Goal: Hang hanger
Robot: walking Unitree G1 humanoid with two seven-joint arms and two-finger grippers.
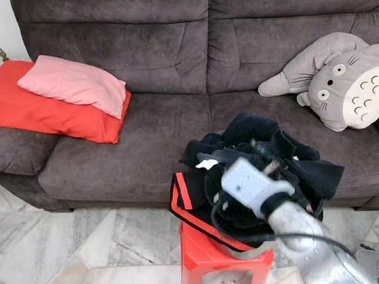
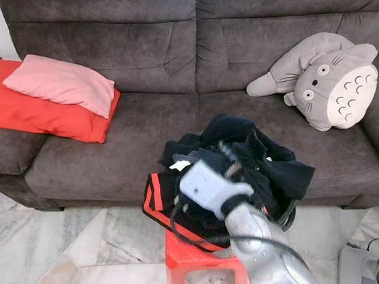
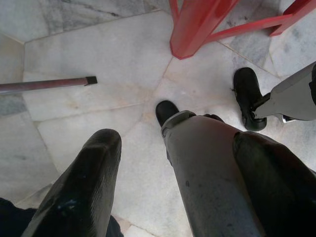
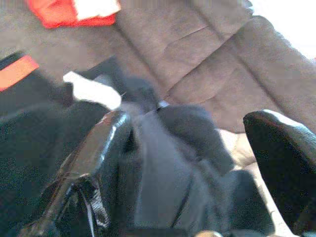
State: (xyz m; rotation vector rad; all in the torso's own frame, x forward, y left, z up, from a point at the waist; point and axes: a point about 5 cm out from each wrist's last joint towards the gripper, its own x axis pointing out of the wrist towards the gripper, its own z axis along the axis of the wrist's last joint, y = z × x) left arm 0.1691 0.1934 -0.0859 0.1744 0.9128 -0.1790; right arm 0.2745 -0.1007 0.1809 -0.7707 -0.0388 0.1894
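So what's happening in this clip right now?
The robot's right gripper is pushed into a heap of black clothing with red trim piled on a small red plastic stool in front of a dark grey-brown sofa. Its fingers are apart, with dark fabric between them. No hanger can be made out in the pile. The left gripper hangs idle, open, over the marble floor.

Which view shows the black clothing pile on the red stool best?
The left eye view: the black clothing pile sits whole on the red stool. The right wrist view blurs it between the open right gripper.
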